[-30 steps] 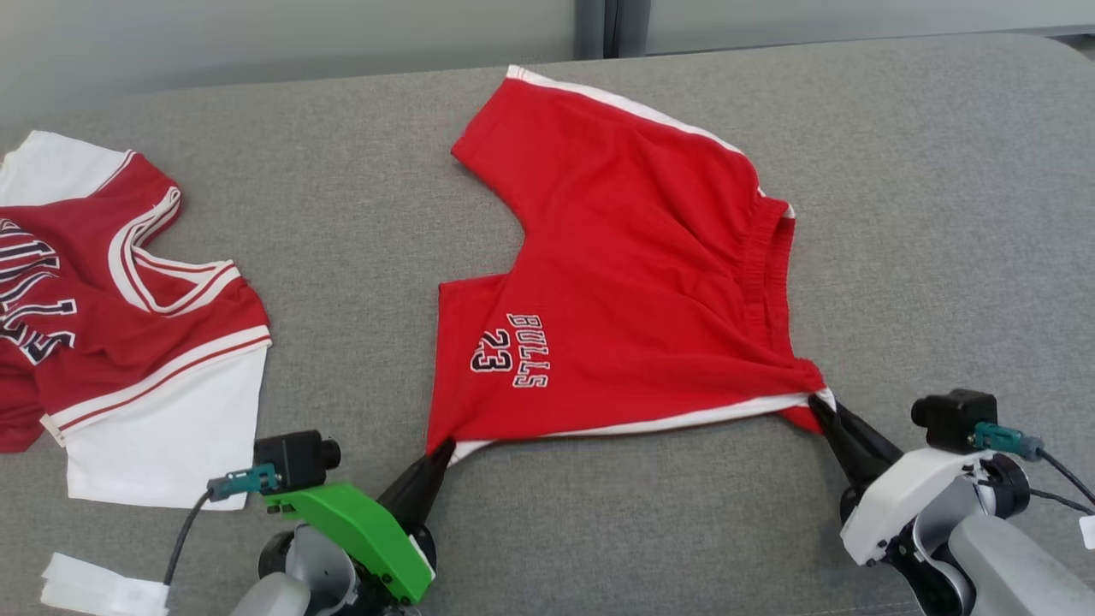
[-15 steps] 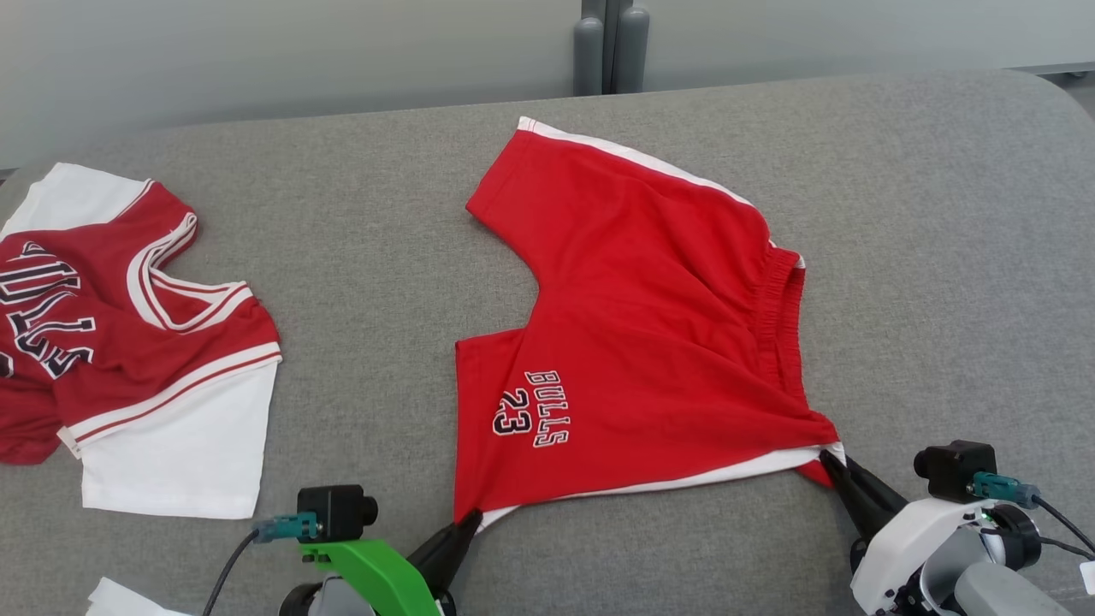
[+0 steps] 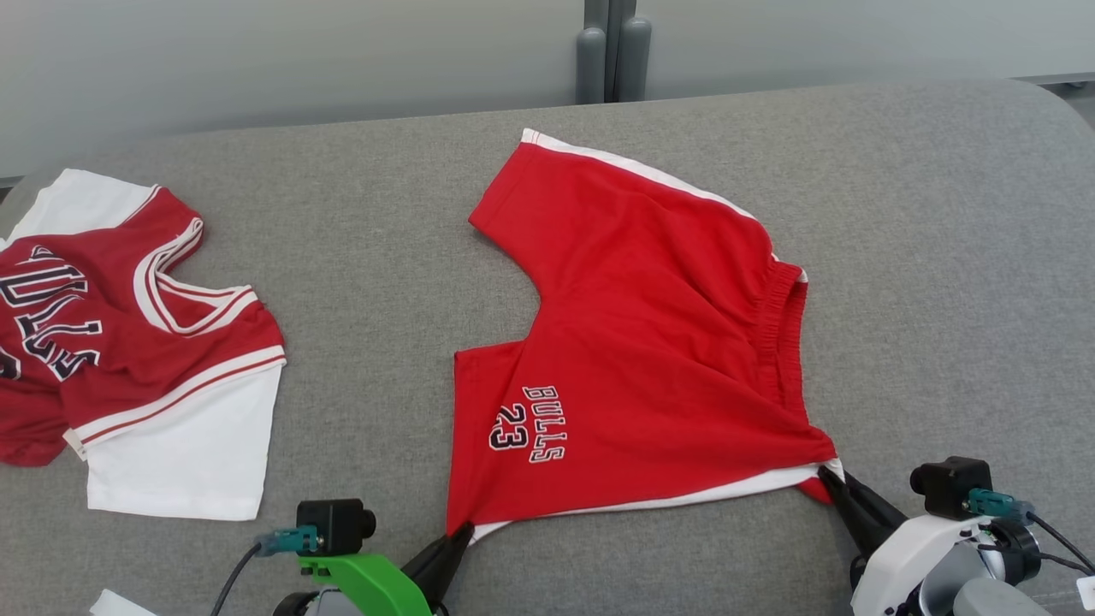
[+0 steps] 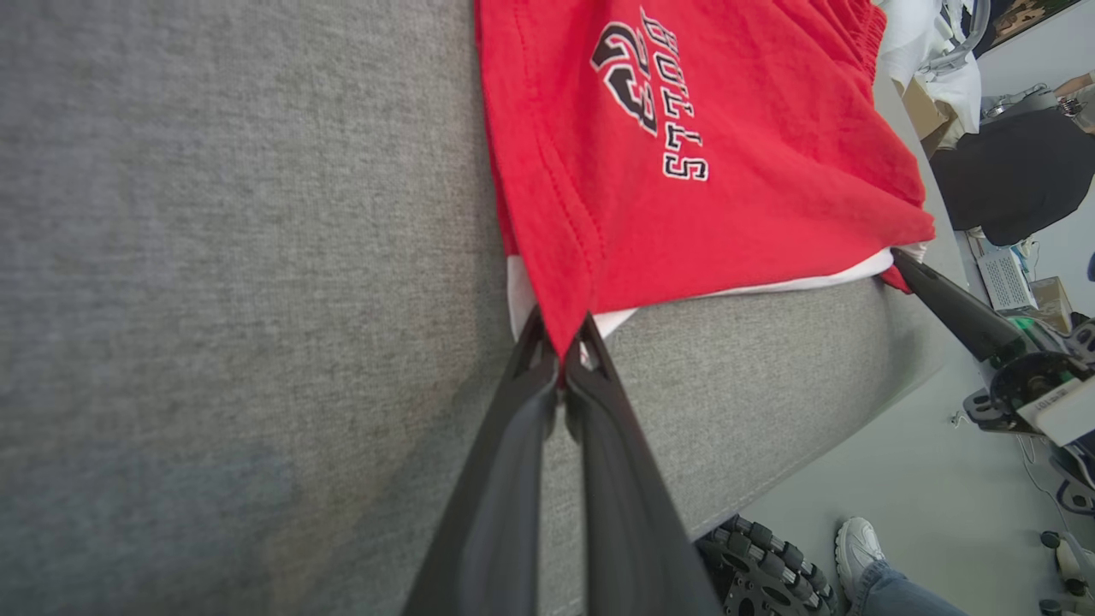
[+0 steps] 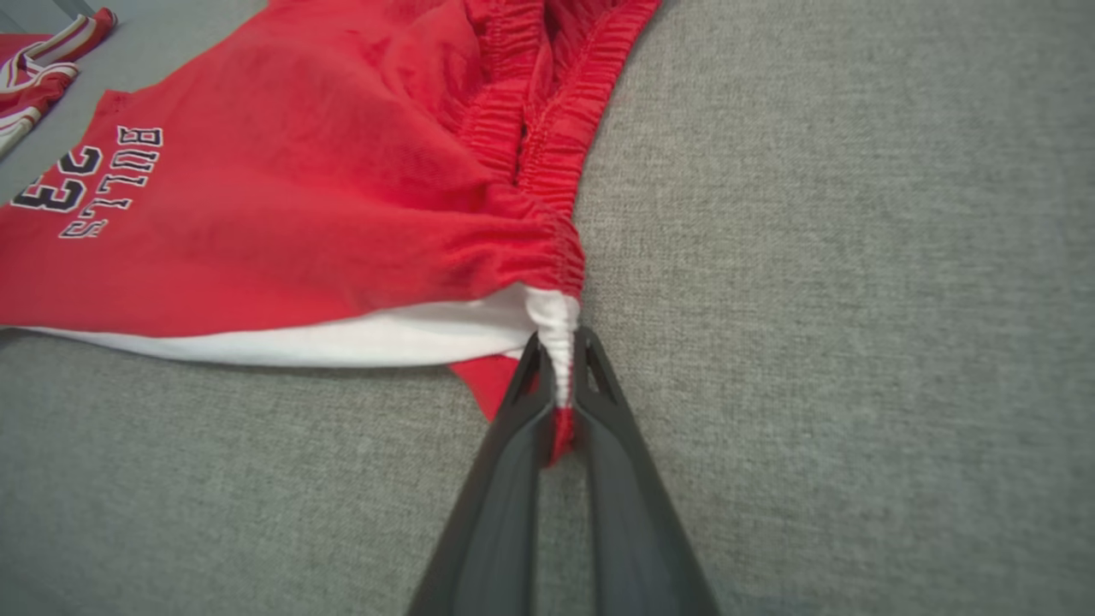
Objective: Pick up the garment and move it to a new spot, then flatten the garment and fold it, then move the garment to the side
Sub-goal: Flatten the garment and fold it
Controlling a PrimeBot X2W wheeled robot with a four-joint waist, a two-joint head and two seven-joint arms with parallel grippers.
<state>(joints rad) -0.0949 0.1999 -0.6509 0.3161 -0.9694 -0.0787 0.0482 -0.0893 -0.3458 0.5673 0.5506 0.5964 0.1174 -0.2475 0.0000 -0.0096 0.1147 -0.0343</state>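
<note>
The red shorts [image 3: 650, 342] lie spread on the grey fabric tabletop [image 3: 359, 257], a little right of its middle, with the gathered waistband toward the robot's right and the two legs pointing left, one nearer the far edge and one nearer the robot. The near leg carries the print "BULLS 23" in white and dark letters. A white side stripe runs along the near edge of the shorts, and that edge is drawn into a straight line between the two tools. The left tool [image 3: 462, 529] has its dark fingers pressed together on the bottom corner of the near leg's hem; from the left wrist the red cloth and a bit of white lining can be seen pinched right at the fingertips. The right tool [image 3: 828, 470] is clamped on the near corner of the waistband, where the white stripe ends; from the right wrist the white cloth runs down between the closed fingers, with a small red fold poking out below. Well apart to the left lies a red and white jersey [image 3: 111, 342], rumpled, touching neither the shorts nor either tool. Past the near edge of the tabletop, the left wrist view shows a knobbly wheel [image 4: 761, 573] and a person's pale shoe [image 4: 858, 547] on the floor.
</note>
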